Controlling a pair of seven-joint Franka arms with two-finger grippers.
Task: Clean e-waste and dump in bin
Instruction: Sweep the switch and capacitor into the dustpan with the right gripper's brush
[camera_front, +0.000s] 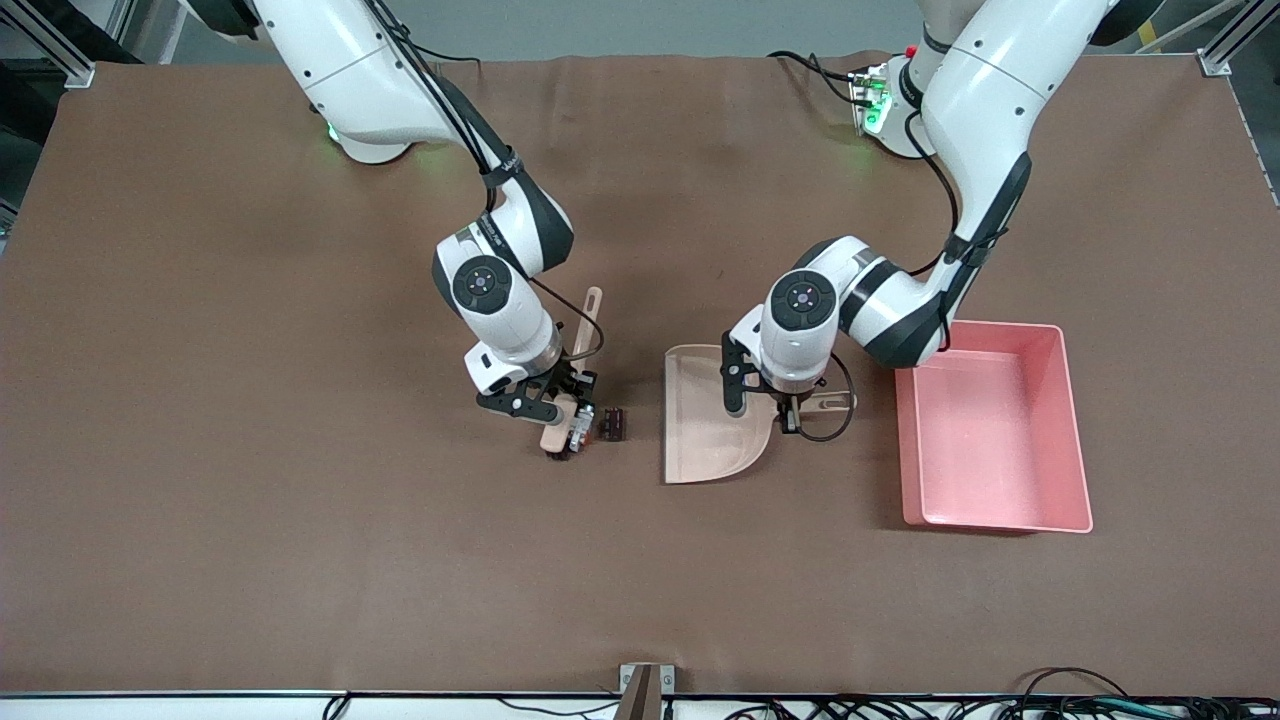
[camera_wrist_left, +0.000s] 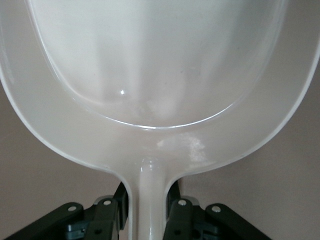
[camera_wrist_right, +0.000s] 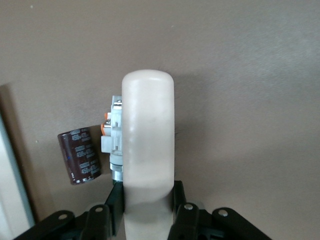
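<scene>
Bin (camera_front: 993, 437) pink; dustpan (camera_front: 706, 420) beige; capacitor (camera_wrist_right: 80, 155) dark maroon, white print; connector (camera_wrist_right: 111, 136) white, orange marks; bench (camera_front: 250, 450) brown.

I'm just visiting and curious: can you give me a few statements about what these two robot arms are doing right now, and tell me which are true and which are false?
1. The left gripper holds the beige dustpan by its handle. True.
2. The dark cylinder already lies in the pink bin. False: it lies on the table between the brush and the dustpan.
3. The right gripper holds a brush. True.
4. The white part sits apart from the brush. False: it rests right against it.
5. The dustpan holds both parts. False: none shows in it.
</scene>
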